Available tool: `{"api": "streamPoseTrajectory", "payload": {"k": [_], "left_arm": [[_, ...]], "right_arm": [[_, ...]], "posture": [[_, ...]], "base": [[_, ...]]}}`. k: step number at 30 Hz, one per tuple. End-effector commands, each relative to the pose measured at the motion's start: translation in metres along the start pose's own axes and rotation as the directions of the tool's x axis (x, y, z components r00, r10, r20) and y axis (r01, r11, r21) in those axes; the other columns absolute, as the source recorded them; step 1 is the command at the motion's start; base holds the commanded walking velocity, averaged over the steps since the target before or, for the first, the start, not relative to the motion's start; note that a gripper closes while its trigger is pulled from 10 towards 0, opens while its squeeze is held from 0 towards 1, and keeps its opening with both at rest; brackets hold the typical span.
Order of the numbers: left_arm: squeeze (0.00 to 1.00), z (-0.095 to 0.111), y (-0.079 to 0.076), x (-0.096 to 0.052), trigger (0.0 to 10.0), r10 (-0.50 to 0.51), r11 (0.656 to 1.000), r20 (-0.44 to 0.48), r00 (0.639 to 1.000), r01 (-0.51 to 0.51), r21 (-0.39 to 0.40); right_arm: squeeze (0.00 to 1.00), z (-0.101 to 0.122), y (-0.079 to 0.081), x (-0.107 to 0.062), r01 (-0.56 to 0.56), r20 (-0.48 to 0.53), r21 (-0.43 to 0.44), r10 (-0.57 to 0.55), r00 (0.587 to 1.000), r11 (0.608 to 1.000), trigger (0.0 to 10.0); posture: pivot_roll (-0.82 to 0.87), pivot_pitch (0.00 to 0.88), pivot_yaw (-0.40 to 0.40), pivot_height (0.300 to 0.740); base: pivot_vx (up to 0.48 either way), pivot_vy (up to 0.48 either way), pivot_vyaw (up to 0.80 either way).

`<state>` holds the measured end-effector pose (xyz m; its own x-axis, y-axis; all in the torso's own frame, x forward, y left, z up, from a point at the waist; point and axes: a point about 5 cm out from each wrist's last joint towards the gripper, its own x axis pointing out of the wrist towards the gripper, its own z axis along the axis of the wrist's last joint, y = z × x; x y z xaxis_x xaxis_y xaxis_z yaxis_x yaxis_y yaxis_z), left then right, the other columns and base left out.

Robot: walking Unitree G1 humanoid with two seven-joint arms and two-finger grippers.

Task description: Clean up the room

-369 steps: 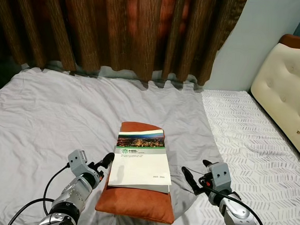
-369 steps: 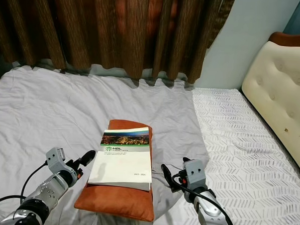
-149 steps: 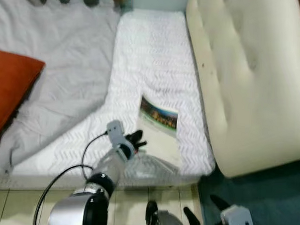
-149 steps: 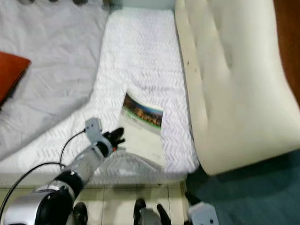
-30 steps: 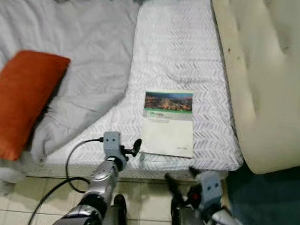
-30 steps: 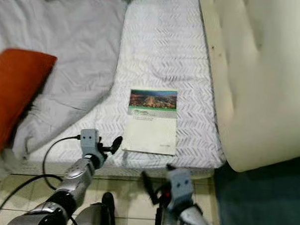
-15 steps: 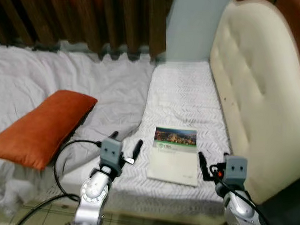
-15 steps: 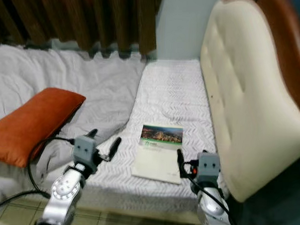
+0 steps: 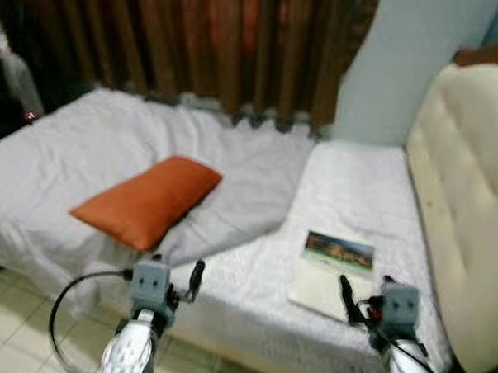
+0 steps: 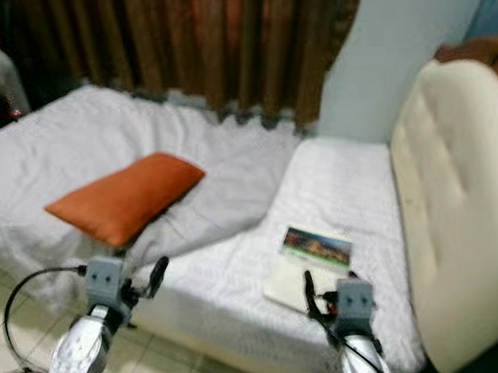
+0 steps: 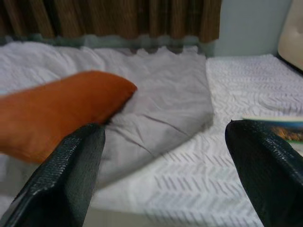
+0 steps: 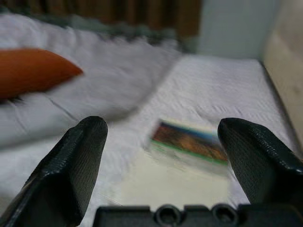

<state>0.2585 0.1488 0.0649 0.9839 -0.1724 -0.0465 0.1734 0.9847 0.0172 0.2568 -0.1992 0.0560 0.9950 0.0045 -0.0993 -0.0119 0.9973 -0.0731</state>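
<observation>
**Book sits just ahead of the right claw**

The book (image 9: 334, 271) lies flat on the bed (image 9: 252, 294) at lower right of the frame, long axis pointing away from the robot. The right claw (image 12: 163, 168), wide open and empty, is nearer; the left claw (image 11: 165, 165), equally spread and empty, faces the orange pillow (image 9: 147, 200).

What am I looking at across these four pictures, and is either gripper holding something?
A humanoid robot stands at a bed. Two pictures come from its head camera; two look along each wrist's black fingers. The left gripper and right gripper hover open at the bed's near edge, holding nothing. An orange pillow lies on the grey sheet. A booklet lies on the white mattress cover, near the cream headboard and right in front of the right gripper. Brown curtains hang behind.
</observation>
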Motion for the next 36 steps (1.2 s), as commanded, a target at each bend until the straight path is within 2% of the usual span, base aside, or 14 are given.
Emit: {"api": "streamPoseTrajectory", "payload": {"k": [1, 5, 8, 21, 28, 34, 35, 36], "left_arm": [[0.00, -0.002, 0.002, 0.004, 10.0, -0.001, 1.000, -0.028, 1.000, 0.001, 0.008], [0.00, -0.001, 0.003, 0.007, 10.0, -0.029, 1.000, -0.033, 0.999, 0.029, 0.002], [0.00, -0.003, 0.005, 0.008, 10.0, -0.022, 1.000, -0.048, 0.999, 0.022, -0.013], [0.00, 0.001, 0.003, 0.009, 10.0, 0.004, 0.999, -0.040, 0.999, -0.005, -0.036], [0.00, -0.004, 0.008, 0.006, 10.0, 0.039, 0.999, -0.062, 0.997, -0.040, -0.014], [0.00, -0.002, 0.008, 0.006, 10.0, 0.044, 0.999, -0.057, 0.997, -0.045, -0.009], [0.00, 0.002, 0.006, 0.007, 10.0, 0.069, 0.995, -0.059, 0.996, -0.073, -0.074], [0.00, 0.006, 0.003, 0.009, 10.0, 0.065, 0.995, -0.048, 0.997, -0.068, -0.076]], "right_arm": [[0.00, 0.005, -0.001, 0.005, -0.006, 0.020, -0.016, 0.007, 1.000, 1.000, 10.0], [0.00, 0.008, -0.001, 0.008, 0.002, 0.040, -0.004, -0.001, 0.999, 1.000, 10.0], [0.00, 0.008, 0.004, 0.009, -0.030, 0.040, -0.033, 0.032, 0.999, 0.999, 10.0], [0.00, 0.009, 0.011, 0.024, -0.097, 0.033, -0.019, 0.098, 0.995, 0.995, 10.0], [0.00, 0.005, 0.015, 0.024, -0.143, 0.020, 0.000, 0.143, 0.990, 0.990, 10.0], [0.00, 0.002, 0.017, 0.024, -0.169, 0.013, 0.021, 0.168, 0.986, 0.985, 10.0], [0.00, 0.001, 0.019, 0.025, -0.190, 0.009, 0.032, 0.190, 0.982, 0.981, 10.0], [0.00, 0.000, 0.020, 0.026, -0.204, 0.005, 0.038, 0.204, 0.979, 0.978, 10.0]], "posture": [[0.03, 0.000, -0.002, 0.740], [0.03, 0.000, -0.001, 0.740], [0.03, 0.000, 0.003, 0.740], [0.04, 0.000, 0.001, 0.740], [0.05, 0.000, -0.006, 0.740], [0.05, 0.000, -0.007, 0.740], [0.05, 0.000, -0.008, 0.740], [0.06, 0.000, -0.009, 0.740]], "base": [[0.000, 0.472, 0.00], [0.000, 0.479, 0.00], [0.000, 0.480, 0.00], [0.000, 0.480, -0.77], [0.000, 0.480, 0.00], [0.000, 0.480, 0.00], [0.000, 0.480, 0.00], [0.000, 0.480, 0.00]]}}
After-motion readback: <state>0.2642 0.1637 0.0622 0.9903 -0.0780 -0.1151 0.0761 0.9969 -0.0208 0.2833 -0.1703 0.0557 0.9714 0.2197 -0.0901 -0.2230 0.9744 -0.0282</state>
